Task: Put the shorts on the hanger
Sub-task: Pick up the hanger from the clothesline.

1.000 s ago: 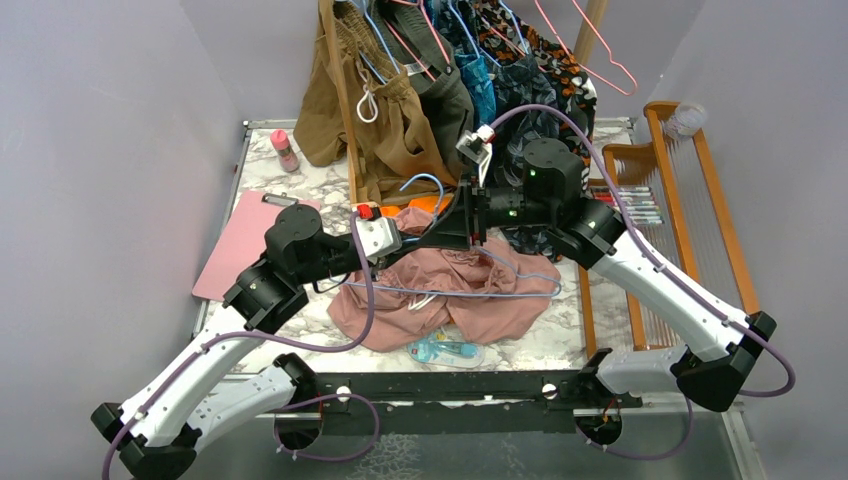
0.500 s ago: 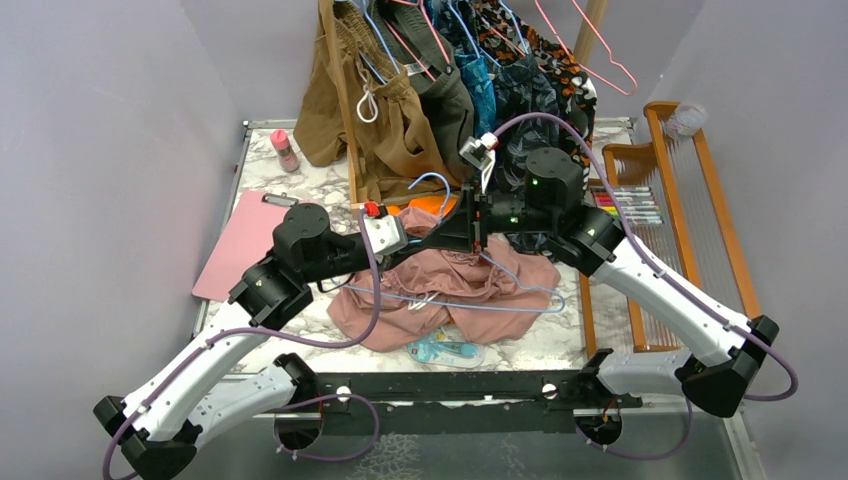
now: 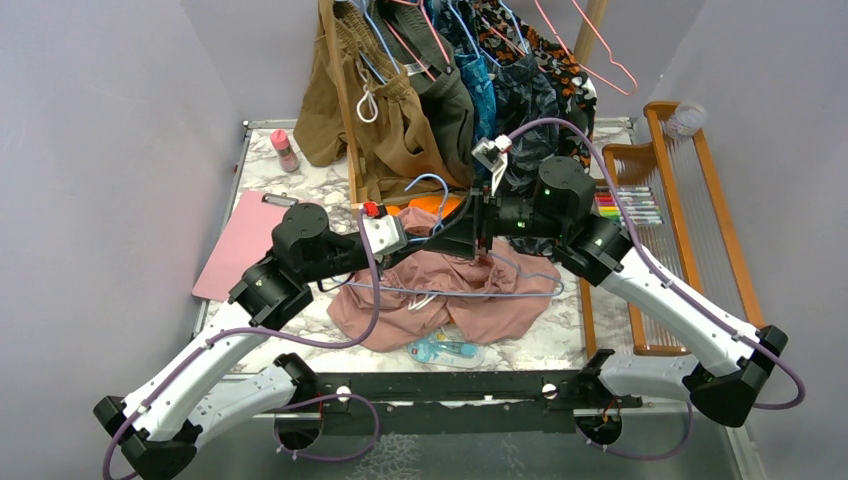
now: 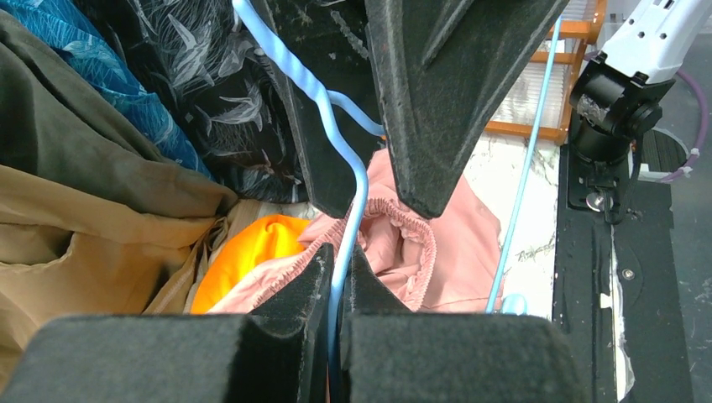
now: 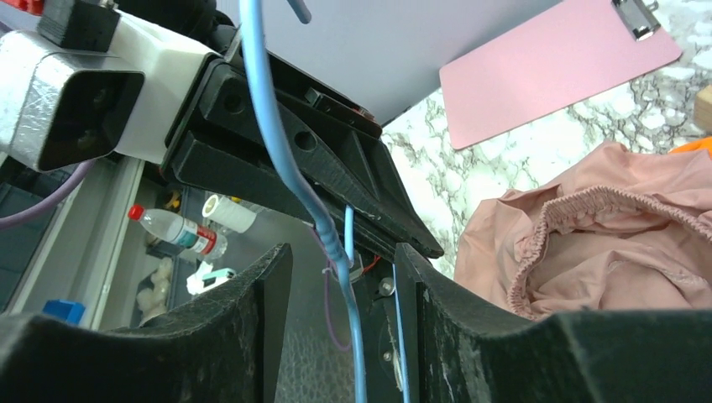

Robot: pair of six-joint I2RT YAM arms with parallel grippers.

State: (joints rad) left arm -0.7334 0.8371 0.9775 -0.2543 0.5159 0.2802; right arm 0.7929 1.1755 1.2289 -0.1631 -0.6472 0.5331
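The light blue hanger point(image 3: 470, 292) is held in the air above the dusty pink shorts point(image 3: 455, 315) on the marble table, its hook point(image 3: 428, 184) raised toward the back. My left gripper point(image 3: 420, 240) is shut on the hanger's neck wire point(image 4: 339, 277). My right gripper point(image 3: 448, 232) faces it from the right. Its jaws stand open on either side of the same wire point(image 5: 342, 277) without pinching it. The shorts' gathered waistband point(image 4: 411, 231) gapes just beyond the grippers and shows in the right wrist view point(image 5: 579, 210). The shorts are not on the hanger.
A rack of hung clothes point(image 3: 440, 90) with brown shorts point(image 3: 385, 130) stands right behind the grippers. Bright orange shorts point(image 4: 252, 248) lie beside the pink ones. A pink clipboard point(image 3: 245, 245) and bottle point(image 3: 286, 150) sit left, a wooden frame point(image 3: 665, 220) right, a teal packet point(image 3: 445, 350) in front.
My right arm has drawn slightly to the right and the hanger's lower bar has shifted a little over the shorts. My left gripper keeps its hold on the neck.
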